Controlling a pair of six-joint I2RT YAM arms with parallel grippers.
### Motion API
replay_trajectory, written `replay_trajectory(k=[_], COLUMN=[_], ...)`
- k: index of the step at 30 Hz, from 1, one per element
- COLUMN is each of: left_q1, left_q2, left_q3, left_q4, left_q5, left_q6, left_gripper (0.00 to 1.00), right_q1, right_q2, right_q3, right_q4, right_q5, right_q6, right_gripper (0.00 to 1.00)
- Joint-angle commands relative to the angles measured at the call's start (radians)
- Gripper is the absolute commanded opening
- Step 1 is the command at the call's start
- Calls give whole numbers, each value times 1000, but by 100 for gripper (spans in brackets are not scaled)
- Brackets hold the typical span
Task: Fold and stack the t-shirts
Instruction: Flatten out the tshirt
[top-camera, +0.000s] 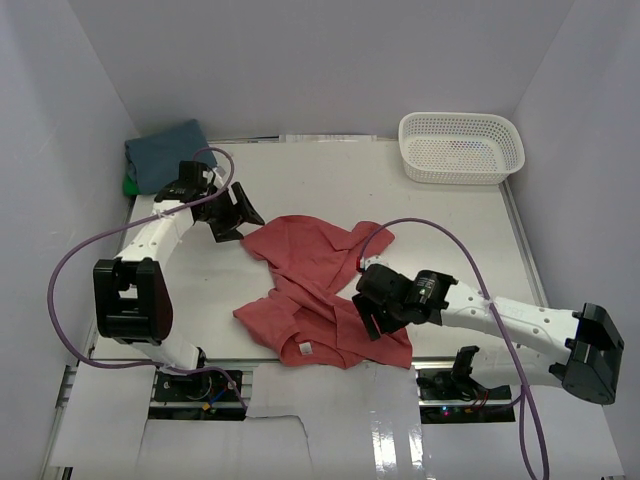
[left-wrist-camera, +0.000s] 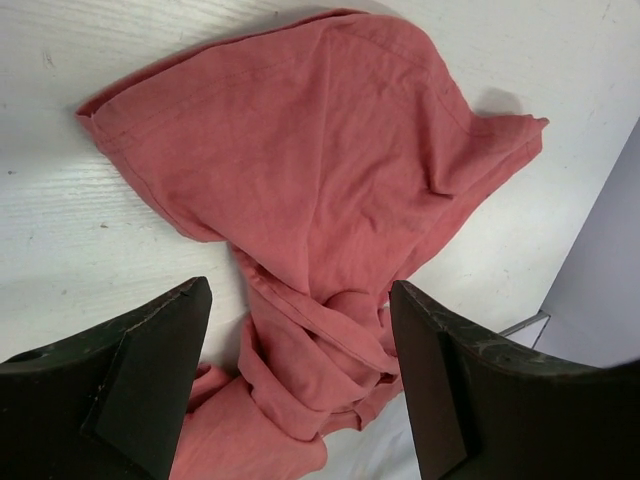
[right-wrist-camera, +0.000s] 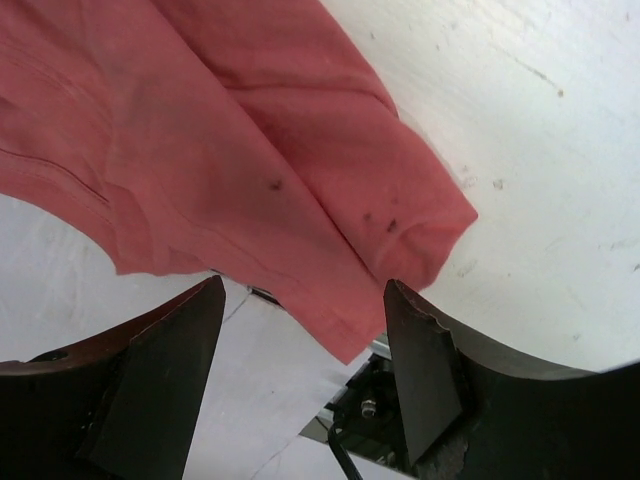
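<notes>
A coral-red t-shirt (top-camera: 310, 290) lies crumpled in the middle of the table, its small white neck label (top-camera: 305, 348) near the front edge. My left gripper (top-camera: 240, 222) hangs open at the shirt's far-left corner. In the left wrist view bunched red cloth (left-wrist-camera: 300, 170) lies below the open left gripper (left-wrist-camera: 300, 300), untouched by the fingers. My right gripper (top-camera: 368, 318) is over the shirt's near-right part. There a hem corner of the shirt (right-wrist-camera: 250, 150) overhangs the table edge between the wide-apart fingers of the right gripper (right-wrist-camera: 303, 300). A slate-blue t-shirt (top-camera: 165, 152) sits folded at the back left, with a bit of green t-shirt (top-camera: 130, 185) showing beneath.
A white mesh basket (top-camera: 462, 147) stands at the back right corner. White walls enclose the table on three sides. Purple cables loop off both arms. Past the table's near edge, beneath the right gripper, dark mounting hardware (right-wrist-camera: 370, 400) shows.
</notes>
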Motion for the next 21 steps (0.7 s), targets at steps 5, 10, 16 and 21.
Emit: replay_trajectory(k=[5, 10, 16, 21], left_q1=[10, 19, 32, 42], left_q2=[30, 92, 106, 109], left_q3=[-29, -20, 18, 20], left_q4=[18, 46, 37, 33], left_q5=[-66, -27, -41, -46], left_q6=[1, -15, -8, -2], left_gripper=[82, 81, 81, 81], right_q1=[8, 3, -61, -66], right_q2=[-124, -196, -306, -363], right_q3=[-39, -116, -266, -361], right_q4=[-134, -125, -40, 12], right_q5=[59, 25, -131, -226], right_q6=[186, 255, 324, 387], right_gripper=[70, 67, 60, 58])
